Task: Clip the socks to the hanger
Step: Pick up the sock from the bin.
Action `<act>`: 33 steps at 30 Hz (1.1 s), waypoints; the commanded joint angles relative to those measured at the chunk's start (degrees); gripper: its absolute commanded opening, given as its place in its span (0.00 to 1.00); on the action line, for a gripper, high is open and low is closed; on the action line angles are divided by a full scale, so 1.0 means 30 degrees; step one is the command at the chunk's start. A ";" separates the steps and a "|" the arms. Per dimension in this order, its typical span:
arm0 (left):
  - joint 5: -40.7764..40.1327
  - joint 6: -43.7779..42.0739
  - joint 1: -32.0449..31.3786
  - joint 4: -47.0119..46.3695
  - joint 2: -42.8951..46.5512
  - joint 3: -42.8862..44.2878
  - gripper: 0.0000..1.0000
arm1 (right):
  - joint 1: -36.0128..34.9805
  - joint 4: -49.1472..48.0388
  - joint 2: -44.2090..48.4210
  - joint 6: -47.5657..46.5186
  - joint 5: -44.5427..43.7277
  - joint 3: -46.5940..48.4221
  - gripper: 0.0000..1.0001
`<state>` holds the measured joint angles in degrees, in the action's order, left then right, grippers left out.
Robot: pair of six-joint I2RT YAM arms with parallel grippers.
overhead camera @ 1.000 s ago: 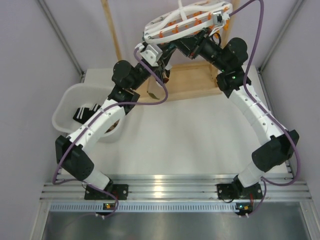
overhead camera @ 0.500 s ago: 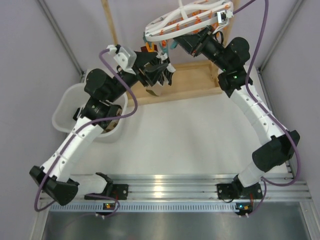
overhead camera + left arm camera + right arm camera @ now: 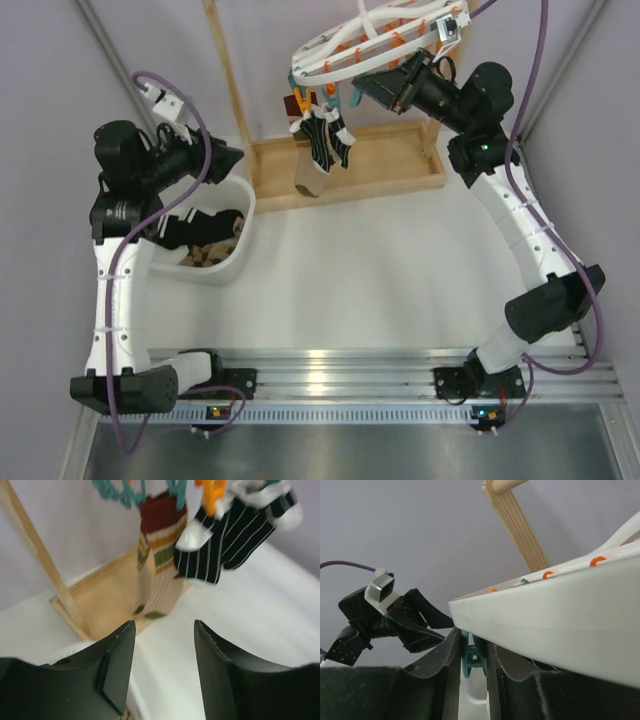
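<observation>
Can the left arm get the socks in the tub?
Probably yes: the left gripper is open and empty beside the tub, and nothing covers the socks inside.

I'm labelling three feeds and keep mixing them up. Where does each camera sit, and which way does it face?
Top: above and behind the bases, looking down on both arms, the hanger, the tub.
Left wrist: looks forward between the left gripper's open fingers at two pairs of hung socks and the stand.
Right wrist: looks up under the hanger rim; right gripper pinches a teal peg.
Shared: top and left wrist both show the socks; right wrist also sees the left gripper.
</observation>
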<state>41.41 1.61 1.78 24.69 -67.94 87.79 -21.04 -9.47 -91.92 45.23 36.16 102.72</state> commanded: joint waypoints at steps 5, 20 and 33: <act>-0.0555 -0.7620 0.1252 0.9256 -0.2161 0.1850 0.61 | 0.0216 0.3012 -0.0444 -0.0458 0.1686 0.1620 0.00; -0.5384 -0.8450 0.6113 0.6657 -0.6617 -0.0113 0.54 | 0.0245 0.3100 -0.0327 -0.2449 0.1130 0.1269 0.00; -1.2306 -0.8793 0.6437 0.1411 -0.7936 -0.4244 0.45 | 0.0713 0.1665 -0.0151 -0.3360 0.0661 -0.0692 0.00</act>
<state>10.94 -22.09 20.97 35.62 -90.50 74.61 -20.05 -4.64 -91.90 35.97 38.13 102.67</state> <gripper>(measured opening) 0.464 0.218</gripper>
